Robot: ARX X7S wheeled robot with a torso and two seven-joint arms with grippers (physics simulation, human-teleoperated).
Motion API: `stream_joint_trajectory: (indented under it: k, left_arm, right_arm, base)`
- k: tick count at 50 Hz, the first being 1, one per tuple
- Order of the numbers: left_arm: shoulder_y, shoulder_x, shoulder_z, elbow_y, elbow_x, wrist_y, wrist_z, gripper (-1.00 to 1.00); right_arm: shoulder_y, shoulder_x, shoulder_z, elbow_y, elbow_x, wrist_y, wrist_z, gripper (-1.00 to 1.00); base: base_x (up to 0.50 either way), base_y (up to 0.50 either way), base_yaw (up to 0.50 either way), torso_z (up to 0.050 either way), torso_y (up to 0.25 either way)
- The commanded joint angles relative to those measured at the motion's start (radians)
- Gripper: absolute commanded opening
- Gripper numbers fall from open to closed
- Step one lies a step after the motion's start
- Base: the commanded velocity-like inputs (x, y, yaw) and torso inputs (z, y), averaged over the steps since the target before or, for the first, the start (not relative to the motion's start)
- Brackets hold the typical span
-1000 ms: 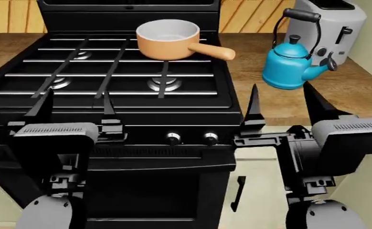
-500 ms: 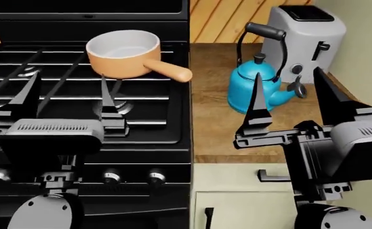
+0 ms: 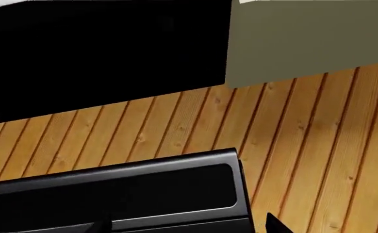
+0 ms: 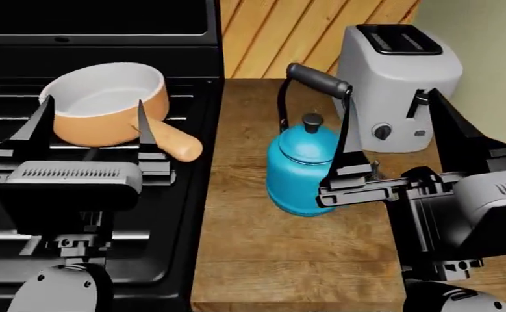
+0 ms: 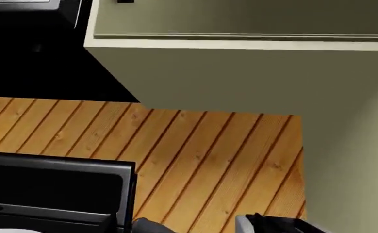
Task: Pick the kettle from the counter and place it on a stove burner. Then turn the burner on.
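Now kettle (image 4: 303, 170) on counter (image 4: 262, 260), toaster (image 4: 392, 88) close behind; right gripper (image 4: 400, 140) open.

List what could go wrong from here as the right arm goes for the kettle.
The toaster stands close behind the kettle; a wide approach by the open right end effector could knock it. The orange saucepan already sits on the stove's grate with its handle jutting toward the counter, so the carried kettle could clip it. The kettle's glossy round body might slip; the handle looks safer.
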Motion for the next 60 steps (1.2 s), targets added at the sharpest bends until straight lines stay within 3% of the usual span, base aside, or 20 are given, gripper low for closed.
stream_joint_trajectory:
  k: [1, 6, 10, 13, 21, 27, 35, 43, 60]
  left_arm:
    - [-0.003, -0.005, 0.000, 0.001, -0.022, -0.007, 0.000, 1.00]
    - [-0.005, -0.008, -0.003, -0.009, -0.032, -0.005, 0.001, 1.00]
    - [-0.006, -0.010, -0.002, -0.012, -0.036, -0.005, 0.001, 1.00]
    - [-0.006, -0.012, 0.000, -0.013, -0.039, -0.006, 0.000, 1.00]
    - [-0.009, -0.018, -0.003, -0.003, -0.048, -0.012, -0.002, 1.00]
    - [-0.008, -0.023, -0.013, 0.011, -0.059, -0.018, -0.005, 1.00]
    - [-0.007, -0.028, -0.025, 0.029, -0.072, -0.025, -0.010, 1.00]
    - [-0.008, -0.031, -0.027, 0.040, -0.078, -0.034, -0.016, 1.00]
    - [-0.010, -0.038, -0.018, 0.037, -0.085, -0.033, -0.024, 1.00]
  right_arm:
    - [0.000, 0.000, 0.004, -0.006, 0.024, -0.008, 0.005, 1.00]
    - [0.111, 0.013, 0.051, -0.031, 0.124, 0.177, 0.008, 1.00]
    - [0.353, 0.053, 0.061, -0.016, 0.200, 0.471, 0.015, 1.00]
    - [0.521, 0.083, 0.042, 0.041, 0.240, 0.601, -0.015, 1.00]
    - [0.846, 0.133, -0.042, 0.221, 0.315, 0.803, -0.111, 1.00]
    - [0.964, 0.135, -0.067, 0.319, 0.375, 0.901, -0.180, 1.00]
    - [1.021, 0.138, -0.097, 0.400, 0.462, 0.991, -0.227, 1.00]
    - [1.000, 0.170, -0.113, 0.486, 0.588, 0.984, -0.163, 1.00]
    - [0.901, 0.191, -0.174, 0.605, 0.541, 0.849, -0.145, 1.00]
  base:
    - [0.50, 0.00, 0.00, 0.000, 0.000]
    - [0.05, 0.00, 0.00, 0.000, 0.000]
    - [0.00, 0.00, 0.00, 0.000, 0.000]
    - [0.00, 0.00, 0.00, 0.000, 0.000]
    - [0.00, 0.00, 0.00, 0.000, 0.000]
    - [0.00, 0.00, 0.00, 0.000, 0.000]
    - [0.00, 0.00, 0.00, 0.000, 0.000]
    - [0.00, 0.00, 0.00, 0.000, 0.000]
    - [0.00, 0.00, 0.00, 0.000, 0.000]
